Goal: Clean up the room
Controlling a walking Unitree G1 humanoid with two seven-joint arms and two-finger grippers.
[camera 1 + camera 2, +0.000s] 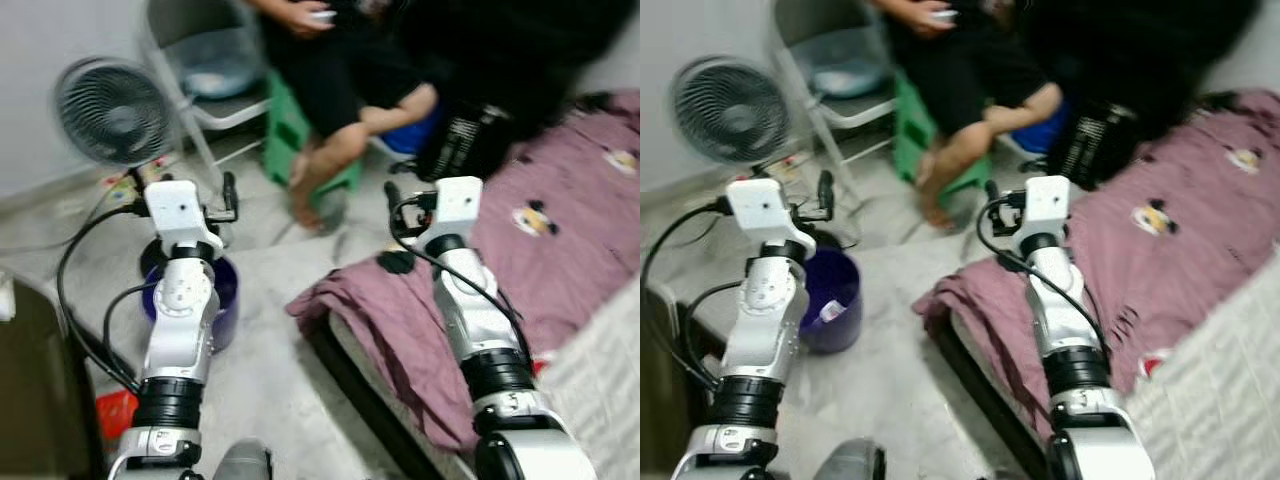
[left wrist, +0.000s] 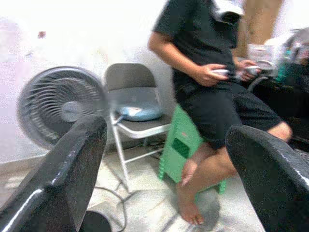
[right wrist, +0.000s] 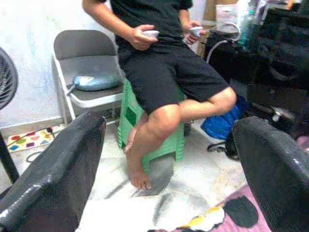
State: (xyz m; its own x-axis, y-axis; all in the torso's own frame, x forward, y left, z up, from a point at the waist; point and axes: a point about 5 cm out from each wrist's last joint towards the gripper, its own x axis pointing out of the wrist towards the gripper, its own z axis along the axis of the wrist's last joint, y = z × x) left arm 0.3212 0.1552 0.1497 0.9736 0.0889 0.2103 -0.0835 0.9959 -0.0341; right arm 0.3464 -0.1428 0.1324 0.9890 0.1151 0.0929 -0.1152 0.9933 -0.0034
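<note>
Left gripper [image 1: 228, 196]: raised at 11 o'clock, fingers wide apart, holding nothing, above the purple bin [image 1: 830, 300].
Right gripper [image 1: 392, 200]: raised at 1 o'clock, fingers spread, empty, over the corner of the maroon blanket [image 1: 560, 260], which droops off the mattress edge at 3 o'clock.
Step in hand, judged: scanning for something to tidy; nothing gripped. Next move likely calls for picking a target.
Open room: bare floor between bin and mattress.
Edges: fan [image 1: 112, 110] at 10 o'clock; folding chair [image 2: 133, 104], green stool [image 3: 159, 137] and a seated person [image 3: 159, 67] at 12 o'clock.
</note>
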